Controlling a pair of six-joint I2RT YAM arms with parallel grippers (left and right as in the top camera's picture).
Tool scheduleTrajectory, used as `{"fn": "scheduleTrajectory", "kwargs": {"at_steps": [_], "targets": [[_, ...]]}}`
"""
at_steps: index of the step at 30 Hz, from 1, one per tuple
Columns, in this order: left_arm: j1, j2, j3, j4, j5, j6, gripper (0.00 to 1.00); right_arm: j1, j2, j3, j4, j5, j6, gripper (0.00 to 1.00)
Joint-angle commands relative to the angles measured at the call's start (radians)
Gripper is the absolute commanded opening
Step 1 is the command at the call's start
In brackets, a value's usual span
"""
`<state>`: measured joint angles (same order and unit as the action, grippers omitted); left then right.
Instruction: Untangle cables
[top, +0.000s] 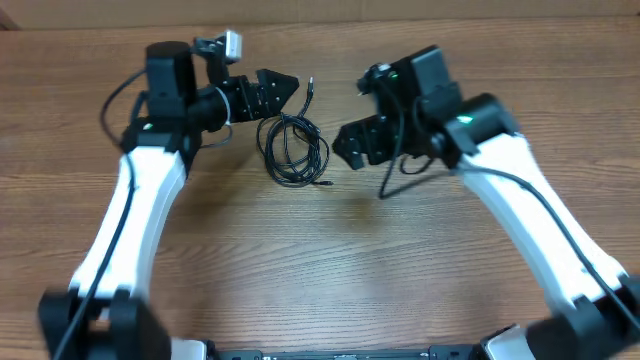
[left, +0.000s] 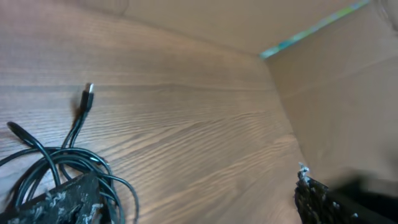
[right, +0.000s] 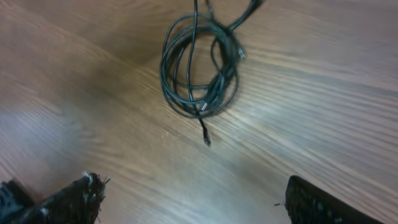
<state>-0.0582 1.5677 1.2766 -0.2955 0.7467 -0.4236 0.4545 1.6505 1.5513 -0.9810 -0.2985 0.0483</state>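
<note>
Judged from how things lie, the untangling has hardly begun. The black cable bundle (top: 293, 150) lies on the tabletop (top: 300, 260) as one loose coil of overlapping loops, and nothing has been drawn out of it except two ends that stray from the coil. Whether it is one cable or several wound together cannot be told from these views. The left claw (top: 278, 92) is spread wide and holds nothing. In its wrist view, one finger (left: 62, 202) sits over the near edge of the coil, though whether it touches the loops is not clear. The other finger (left: 323, 202) is well off to the far side, over bare wood. One plug end (left: 89, 93) lies ahead of that claw, free of the loops. The right claw (top: 352, 145) is also wide open and empty. It hangs just beside the coil on the side opposite the left claw, with the whole bundle ahead of its fingers (right: 68, 202) and not between them. A second plug end (right: 205, 138) points out of the coil toward this claw. What is left is nearly everything: take hold of the coil or of a free end, pin or lift one part, then draw the loops apart until the cable lies separate.
</note>
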Motion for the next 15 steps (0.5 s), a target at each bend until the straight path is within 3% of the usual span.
{"fn": "scheduleTrajectory", "kwargs": {"at_steps": [1, 4, 7, 12, 15], "targets": [[0.006, -0.18, 0.017, -0.09, -0.121, 0.021, 1.0, 0.026, 0.104, -0.067, 0.088, -0.159, 0.011, 0.9], [0.003, -0.294, 0.017, -0.237, -0.322, 0.042, 1.0, 0.07, 0.194, -0.069, 0.22, -0.257, 0.011, 0.9], [0.003, -0.388, 0.017, -0.352, -0.457, 0.067, 1.0, 0.112, 0.233, -0.069, 0.385, -0.203, 0.011, 0.9], [0.002, -0.478, 0.017, -0.483, -0.48, 0.077, 1.0, 0.159, 0.261, -0.069, 0.628, 0.1, 0.011, 0.89], [0.002, -0.5, 0.017, -0.569, -0.467, 0.077, 1.0, 0.166, 0.299, -0.069, 0.715, 0.171, -0.004, 0.89]]}}
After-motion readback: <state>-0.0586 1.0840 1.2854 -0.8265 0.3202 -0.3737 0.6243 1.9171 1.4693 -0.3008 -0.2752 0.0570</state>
